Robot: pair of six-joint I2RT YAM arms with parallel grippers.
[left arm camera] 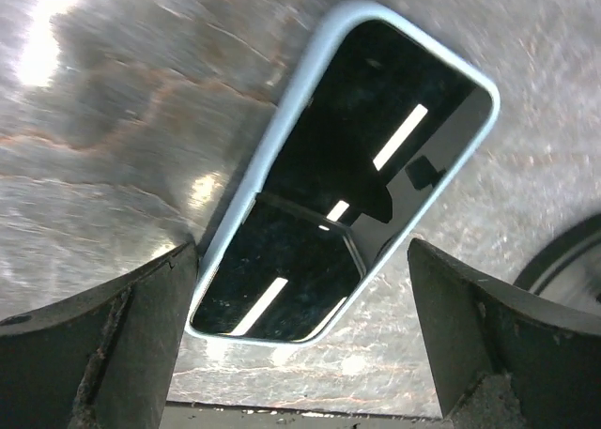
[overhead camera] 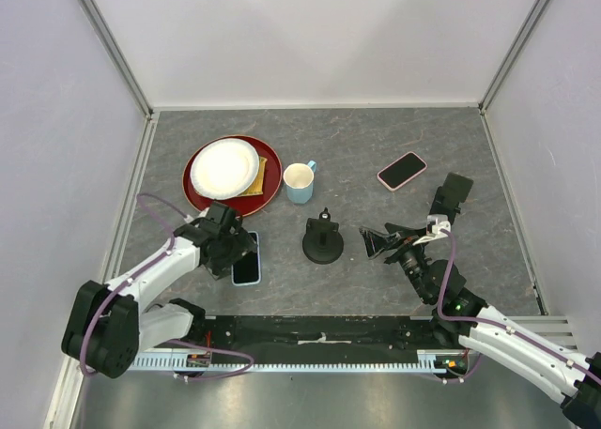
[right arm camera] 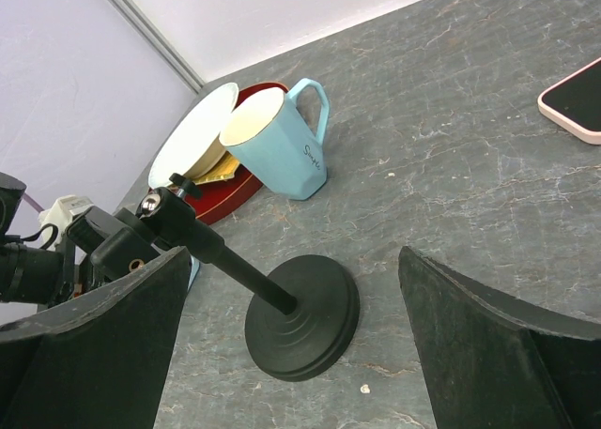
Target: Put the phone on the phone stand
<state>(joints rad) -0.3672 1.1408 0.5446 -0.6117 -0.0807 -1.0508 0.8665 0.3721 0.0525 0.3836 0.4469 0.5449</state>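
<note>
The left fingers (left arm camera: 113, 344) stand spread and empty, straddling the pale-cased phone (left arm camera: 347, 176), which lies flat, glossy face up, on the tabletop (left arm camera: 113, 147) left of the phone stand (overhead camera: 323, 241). The right fingers (right arm camera: 488, 344) are likewise released. The phone looks stiff, light and glass-slick, and is best pinched across its long cased edges.

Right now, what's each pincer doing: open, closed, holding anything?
Left pincer: open, holding nothing, poised over the blue-cased phone.
Right pincer: open, empty, facing the phone stand.
</note>
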